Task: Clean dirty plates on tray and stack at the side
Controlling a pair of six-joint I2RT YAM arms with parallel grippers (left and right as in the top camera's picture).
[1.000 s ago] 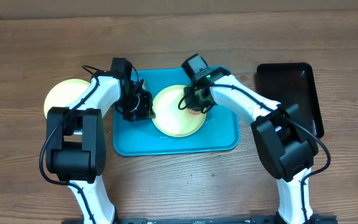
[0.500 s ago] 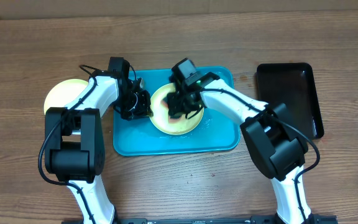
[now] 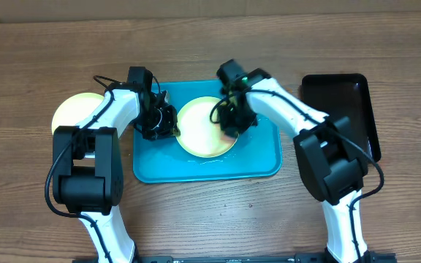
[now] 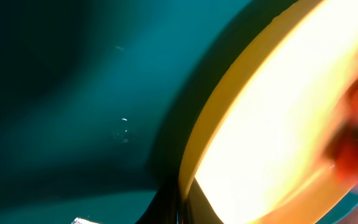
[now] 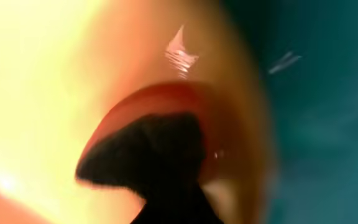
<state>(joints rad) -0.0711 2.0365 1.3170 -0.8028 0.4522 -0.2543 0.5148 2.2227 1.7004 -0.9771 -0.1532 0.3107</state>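
The right gripper holds a red sponge near the right rim of the round yellow-green plastic plate. It is clenched. The left gripper is at the plate's left rim, also clenched. The plate lies in the large turquoise rectangular plastic tray.

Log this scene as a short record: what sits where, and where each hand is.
tray: large turquoise rectangular plastic tray, mid-table
on tray: one round yellow-green plastic plate
sponge: red, near that plate's right edge
left hand: at the plate's left rim; grip closed
right hand: holding the sponge; grip closed
left of tray: pale yellow round plate on the wooden table, partly under the left arm
right of tray: narrow black tray
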